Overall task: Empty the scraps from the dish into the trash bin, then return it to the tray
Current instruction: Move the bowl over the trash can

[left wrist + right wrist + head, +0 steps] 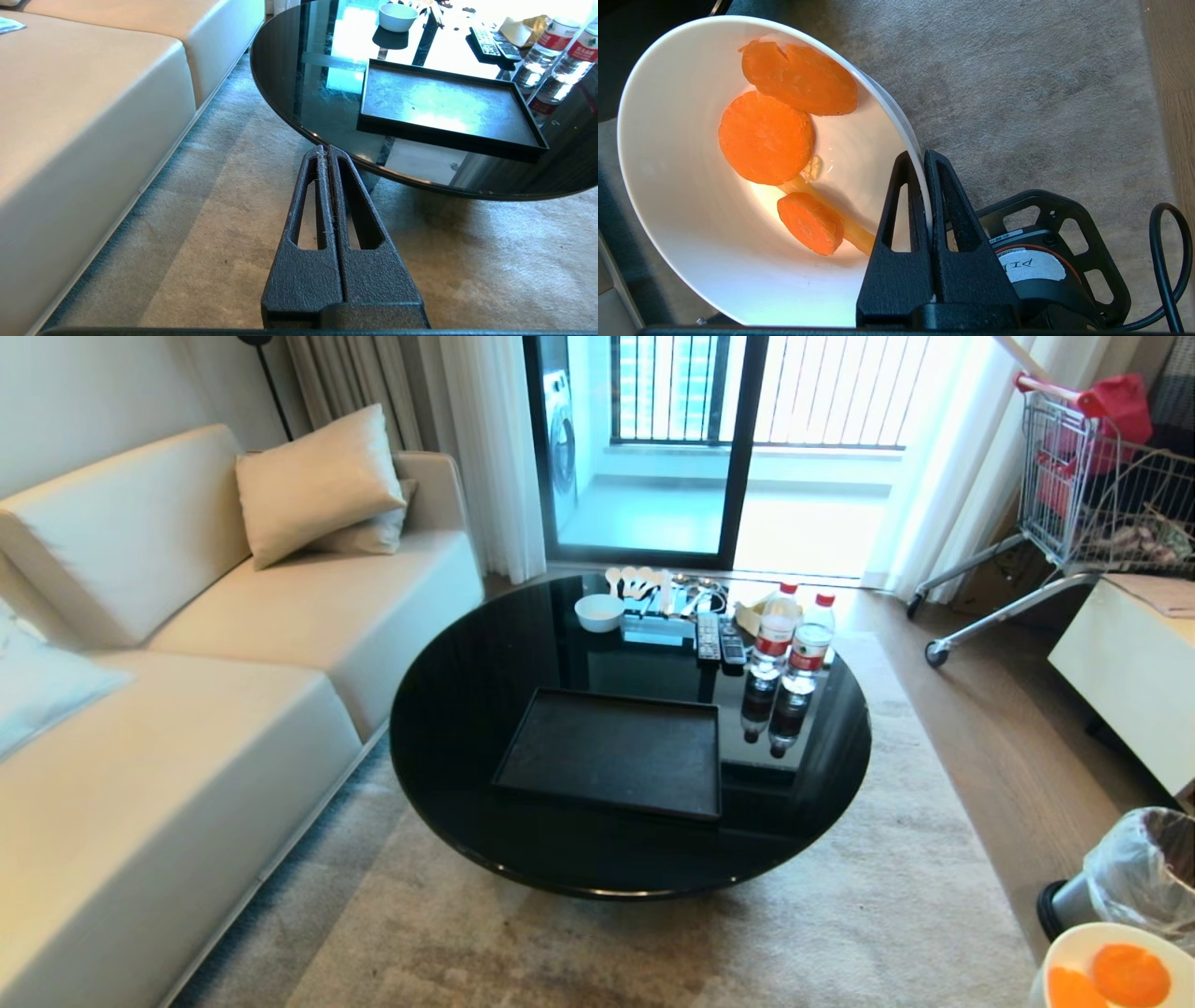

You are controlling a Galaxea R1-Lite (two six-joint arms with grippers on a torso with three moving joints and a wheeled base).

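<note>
White and glossy, the dish (705, 242) hangs tilted over the carpet with its rim pinched in the right gripper (923, 161), three carrot slices (766, 137) inside, the bin (1134, 873) near it on the floor. The tray (611, 751) sits bare on the table (448, 709) — beside two red-labelled bottles (792, 644), print unreadable. The left gripper (325, 154) hangs clamped together, holding nothing — low over the carpet.

The robot's right gripper (923, 156), two black textured wedge-shaped fingers, is clamped on the rim of the small round glossy white bowl (691, 224), one finger inside the wall and one outside. The left gripper (325, 150) hangs low and idle, its black fingers pressed together, holding nothing.
</note>
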